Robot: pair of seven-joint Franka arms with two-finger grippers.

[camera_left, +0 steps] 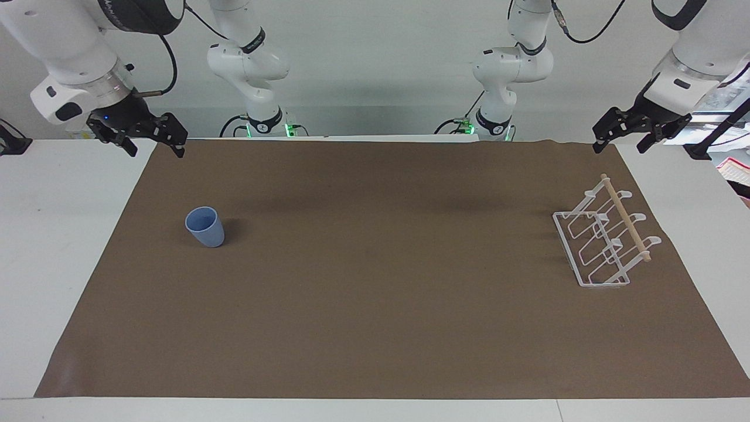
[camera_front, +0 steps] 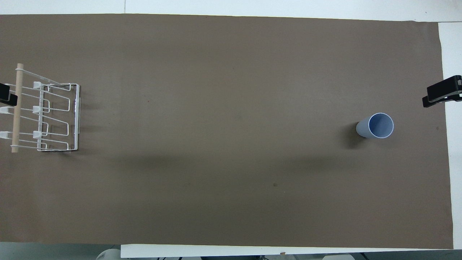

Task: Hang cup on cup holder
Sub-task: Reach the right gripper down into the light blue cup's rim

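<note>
Overhead view: cup (camera_front: 375,125) (upright) stands apart from right claw (camera_front: 442,96).

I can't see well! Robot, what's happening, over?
Both grippers, left and right, open, waiting. Cup upright on mat, untouched. Holder empty. Nothing between.

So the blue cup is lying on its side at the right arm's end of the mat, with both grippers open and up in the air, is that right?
Not quite: the cup stands upright, mouth up, as the facing view shows. It is at the right arm's end, and the left gripper and right gripper do hang open.
</note>
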